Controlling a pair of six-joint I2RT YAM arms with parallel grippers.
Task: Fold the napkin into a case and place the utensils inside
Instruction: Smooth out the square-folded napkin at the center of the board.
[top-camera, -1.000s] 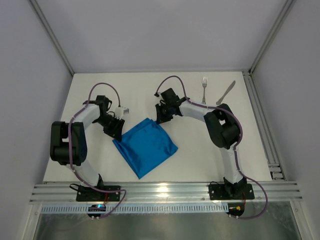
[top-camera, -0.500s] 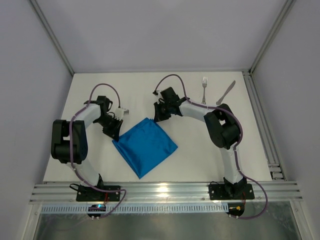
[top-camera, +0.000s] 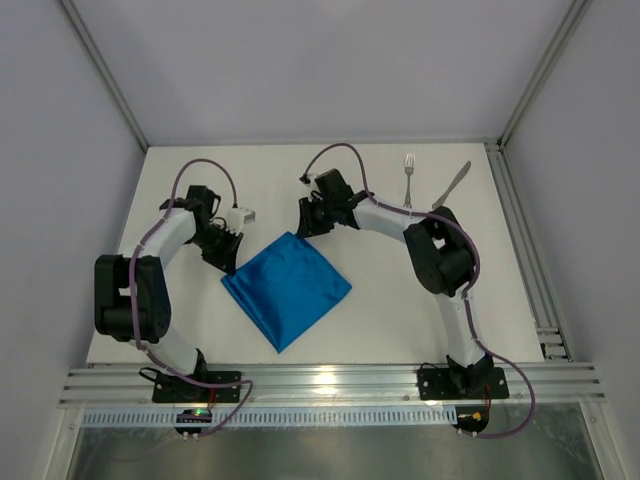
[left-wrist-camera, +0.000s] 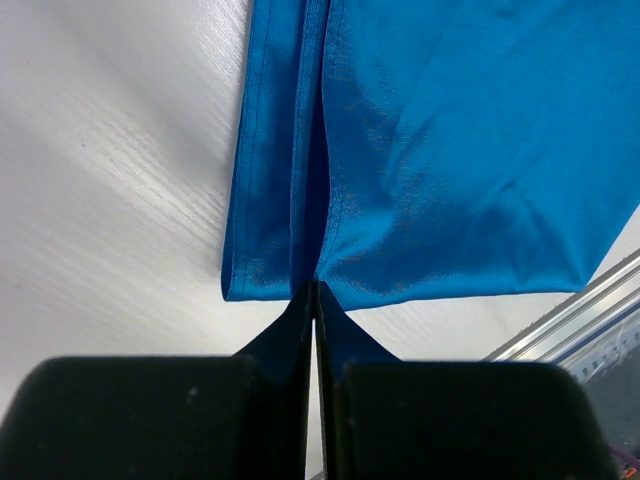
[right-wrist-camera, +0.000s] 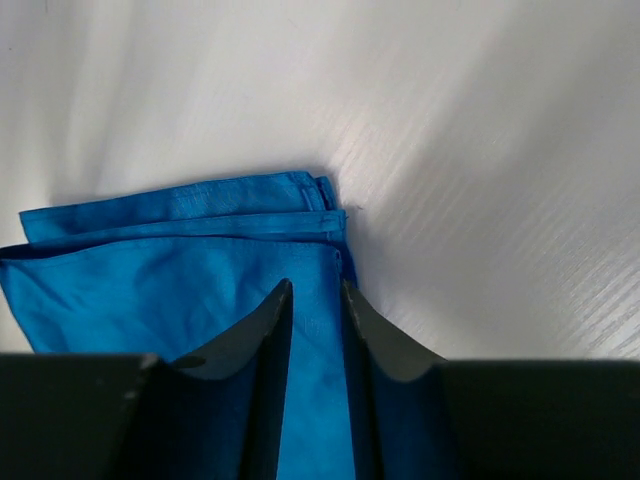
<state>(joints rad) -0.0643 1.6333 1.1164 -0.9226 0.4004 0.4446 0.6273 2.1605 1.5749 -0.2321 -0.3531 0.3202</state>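
White table (top-camera: 400, 330), grey walls. Folded blue napkin (top-camera: 287, 290) lies centre, diamond-wise; fork (top-camera: 408, 170) and knife (top-camera: 452, 185) well apart, far right. The left gripper (top-camera: 228, 262) is clenched on the left-corner hem — thin bite. The right gripper (top-camera: 305, 228) stands narrowly parted over the far corner, gripping nothing. Risk: a left-side pull slips off or peels one layer — fold undone.

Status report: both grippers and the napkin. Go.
Left gripper jaws shut, pinching napkin edge. Right gripper jaws slightly apart over napkin's far corner. Napkin folded, lying flat. Fork and knife far right, apart from cloth.
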